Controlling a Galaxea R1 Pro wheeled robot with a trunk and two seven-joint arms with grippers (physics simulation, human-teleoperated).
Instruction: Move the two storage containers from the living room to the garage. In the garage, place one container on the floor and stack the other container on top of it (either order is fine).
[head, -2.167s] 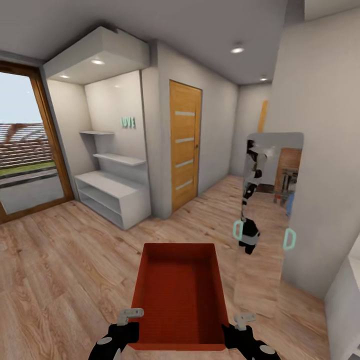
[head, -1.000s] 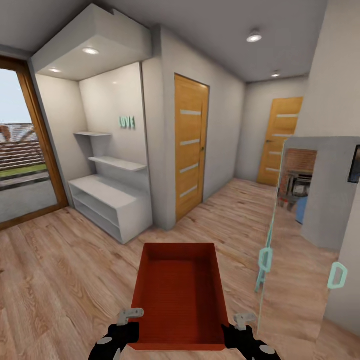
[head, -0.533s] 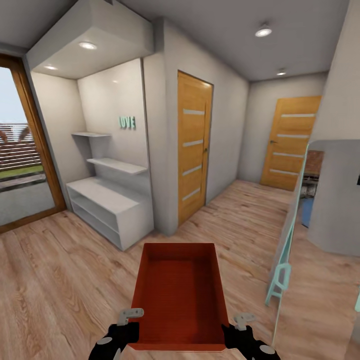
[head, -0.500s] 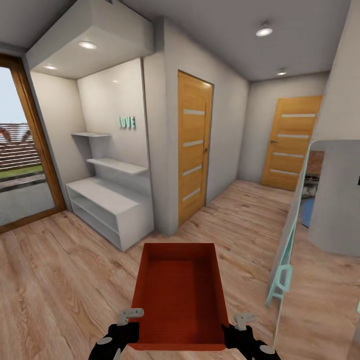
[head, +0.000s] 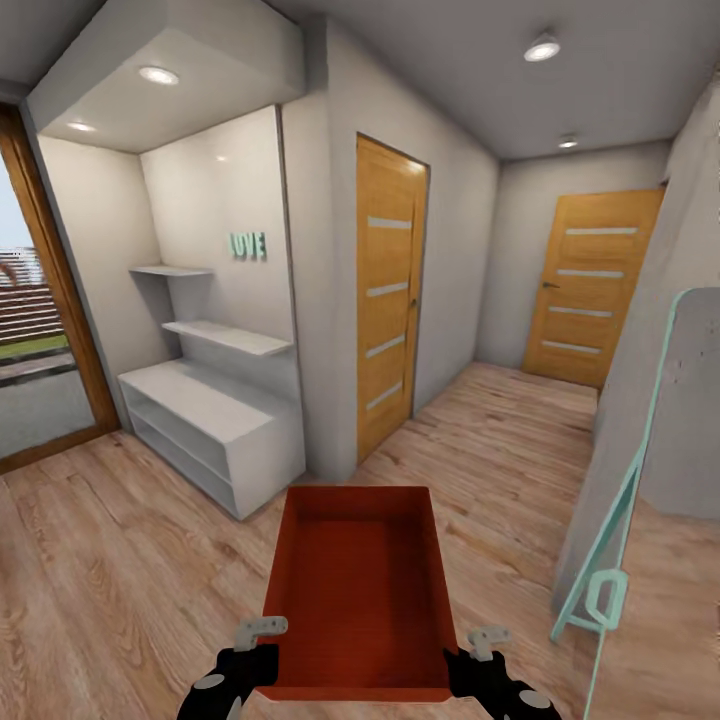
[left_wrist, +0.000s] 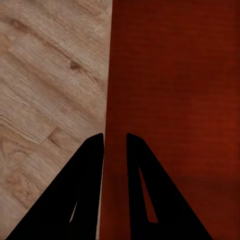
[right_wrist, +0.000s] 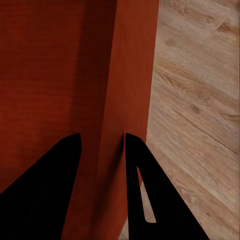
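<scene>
Orange-red plastic, smooth and plain-walled, forms the storage container held low at the bottom centre of the head view, above the wood-plank floor. Both arms reach forward, one on each long side. The left gripper is clamped over the bin's left wall, one dark finger inside, one outside; the right gripper pinches the right wall likewise. Upper left stands a white shelf unit; two orange wooden doors lie ahead, a mint-framed mirror at right.
</scene>
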